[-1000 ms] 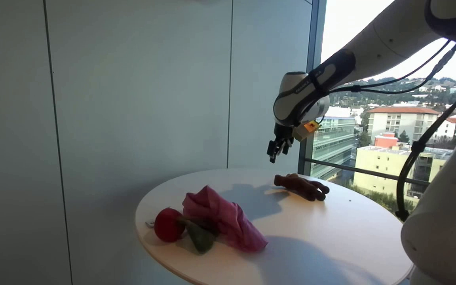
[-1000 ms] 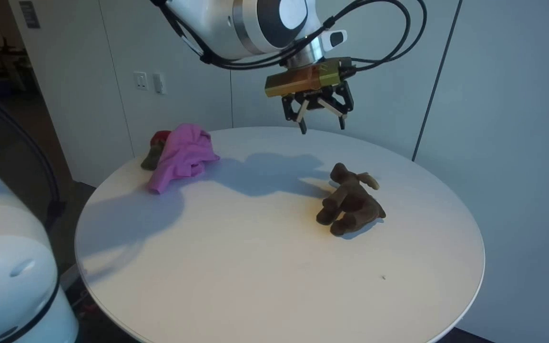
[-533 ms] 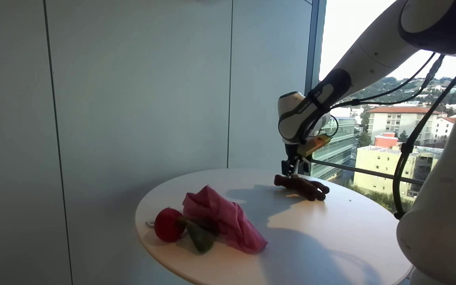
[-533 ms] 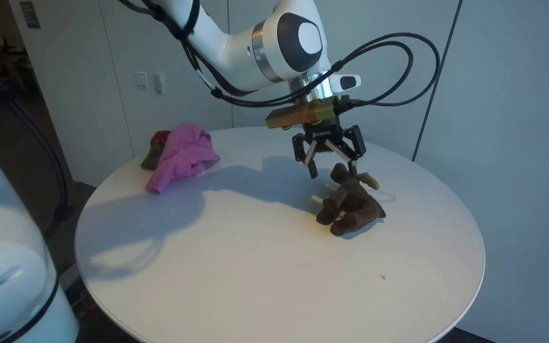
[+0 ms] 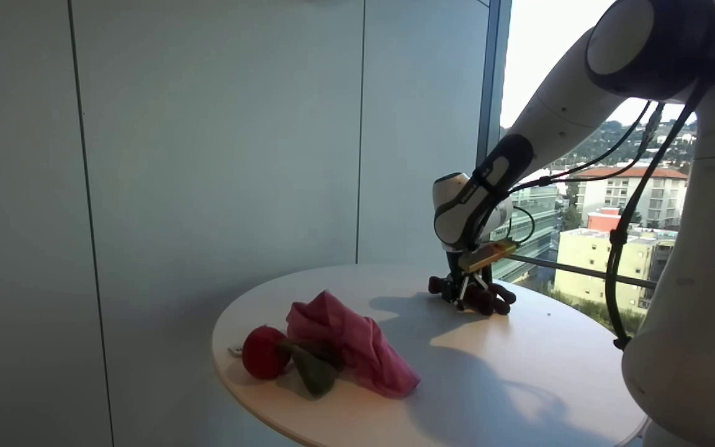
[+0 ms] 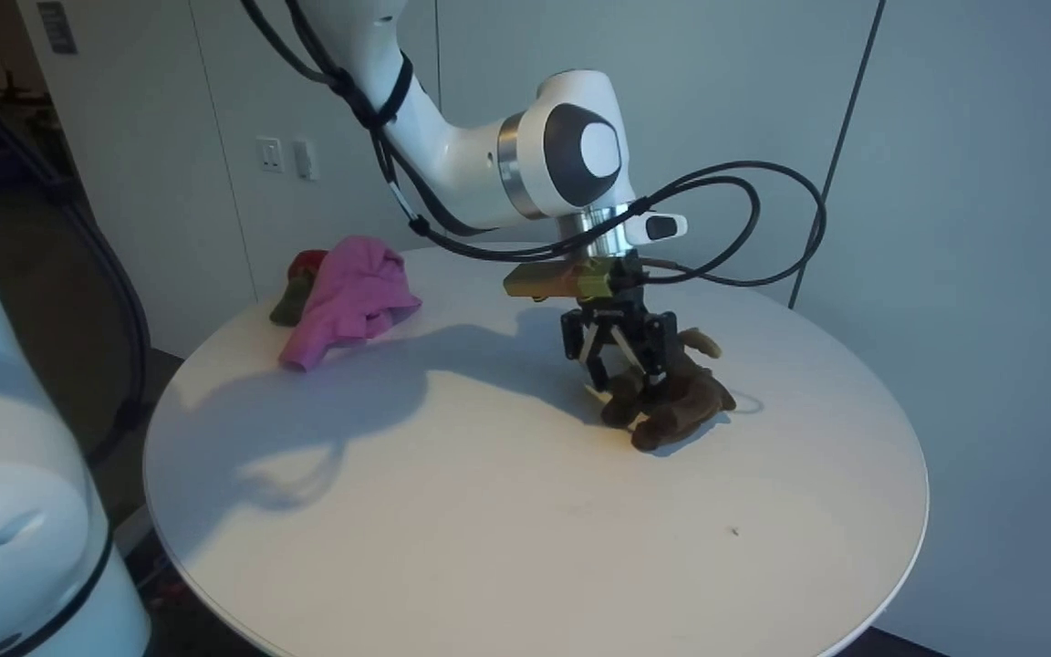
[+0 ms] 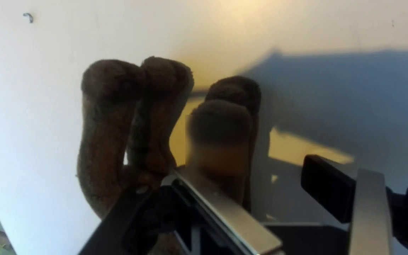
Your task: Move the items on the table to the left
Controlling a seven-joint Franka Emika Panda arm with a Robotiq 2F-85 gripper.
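Note:
A brown plush toy point(image 5: 485, 303) lies on the round white table point(image 5: 537, 366); it also shows in an exterior view point(image 6: 685, 411) and in the wrist view point(image 7: 105, 141). My gripper point(image 6: 626, 378) is down at the toy with its fingers apart. In the wrist view the gripper point(image 7: 250, 184) has one finger over the toy's body and the other beside it above bare table, with the toy's arms between. The toy's head is mostly hidden behind the gripper. A pink cloth point(image 5: 351, 351) lies across the table against a red and green plush item point(image 5: 264, 352).
A small silvery thing point(image 5: 234, 351) lies at the table edge by the red item. A tiny speck point(image 6: 733, 530) lies on the tabletop. A wall stands behind the table, and a window point(image 5: 612, 261) is beside the arm.
My gripper has come down from above the table to the brown toy, its fingers staying apart. The toy has shifted only slightly. The cloth and the red and green item have not moved.

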